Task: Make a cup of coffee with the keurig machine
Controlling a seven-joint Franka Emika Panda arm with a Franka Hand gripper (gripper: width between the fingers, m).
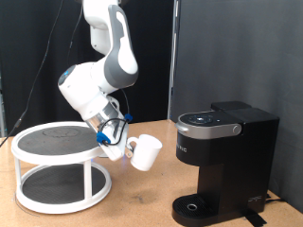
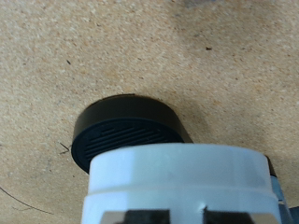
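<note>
The claw (image 1: 115, 138) is clamped on the white cup (image 1: 144, 151), carried tilted above the middle of the desk (image 1: 133, 203) between the white round stand (image 1: 59, 165) and the keurig machine (image 1: 220, 161), whose drip base (image 2: 126, 135) lies ahead of the cup, apparently for setting it there.

The speckled wood-grain tabletop (image 1: 142, 203) carries the white two-tier round stand (image 1: 62, 168) at the exterior view's left and the black keurig machine (image 1: 225, 161) (round drip base forward) at its right, well apart.
</note>
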